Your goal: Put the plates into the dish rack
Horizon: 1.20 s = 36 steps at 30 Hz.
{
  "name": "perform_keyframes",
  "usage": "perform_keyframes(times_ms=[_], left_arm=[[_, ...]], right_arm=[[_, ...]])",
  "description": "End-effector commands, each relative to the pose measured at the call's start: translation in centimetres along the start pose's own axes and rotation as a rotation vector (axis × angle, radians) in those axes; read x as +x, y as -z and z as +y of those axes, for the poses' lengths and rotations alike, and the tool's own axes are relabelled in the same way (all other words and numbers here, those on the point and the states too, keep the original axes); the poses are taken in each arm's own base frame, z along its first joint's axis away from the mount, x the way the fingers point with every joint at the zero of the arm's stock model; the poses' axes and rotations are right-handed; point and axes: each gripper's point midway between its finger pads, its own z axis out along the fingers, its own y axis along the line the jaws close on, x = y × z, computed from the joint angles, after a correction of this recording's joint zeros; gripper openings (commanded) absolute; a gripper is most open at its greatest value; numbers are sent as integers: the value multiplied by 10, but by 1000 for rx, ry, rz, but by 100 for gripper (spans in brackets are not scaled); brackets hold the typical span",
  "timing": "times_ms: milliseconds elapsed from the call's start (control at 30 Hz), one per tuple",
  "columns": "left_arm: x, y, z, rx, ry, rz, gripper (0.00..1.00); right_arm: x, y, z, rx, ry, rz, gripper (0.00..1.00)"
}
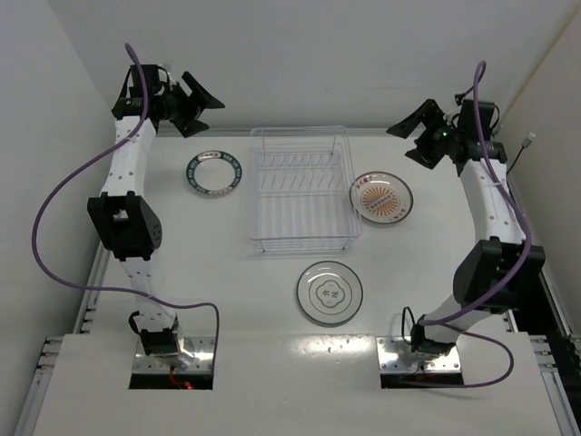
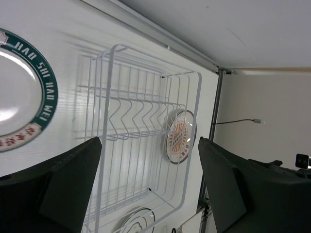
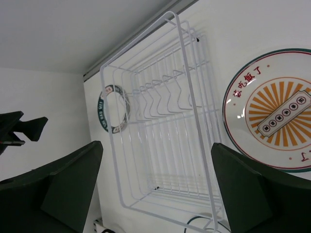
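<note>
At far left of the worktop [image 1: 200, 272], left gripper [image 1: 207, 116] sits near the back wall, jaws spread wide, nothing between them. Teal-rimmed plate [image 1: 215, 173] lies flat just in front of it, left of the dish rack [image 1: 300, 186] and not touching it. Rack stands mid-worktop, tines upright, no plate in any slot. Pale grey plate [image 1: 329, 292] lies flat on the near side of the rack, slightly right of its centre, apart from the wire. Orange-centred plate [image 1: 381, 197] lies flat just beside the rack's right wall. Right gripper [image 1: 408, 145] sits beyond that plate at far right, jaws equally wide, holding nothing.
</note>
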Motion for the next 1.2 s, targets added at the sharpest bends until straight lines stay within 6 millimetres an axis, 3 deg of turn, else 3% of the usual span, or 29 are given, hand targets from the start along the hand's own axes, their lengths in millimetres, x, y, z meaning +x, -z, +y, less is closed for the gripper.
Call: perform_keyframes(times_ms=[0,67,167,267,400,500,667,733,933,1133,1167], left_arm=[[4,15,-23,46,-18,4,79],[8,10,-13,23,-4,15,79],[19,4,0,-2,24,54,79],[30,-1,14,-4,82,98,80],[43,-3,16,26,116,145,80],[39,-2,19,23,121,138,80],[41,-6,33,29,177,162,80],[45,-7,40,29,210,183,80],[45,-5,39,35,205,178,81],[36,-1,47,31,238,161,81],[38,-2,50,26,244,166,81]], right_arm=[[0,6,-23,57,-16,-33,92],[14,2,-42,92,-48,20,93],[48,3,-105,236,-169,102,94],[76,14,-150,336,-284,111,93],[71,34,-199,455,-373,4,88],[82,26,-213,459,-410,49,85],[130,-5,-238,501,-467,280,79],[130,-11,-238,494,-461,278,77],[138,-33,-244,507,-458,304,71],[134,-59,-234,476,-415,328,58],[143,-63,-237,487,-426,350,56]])
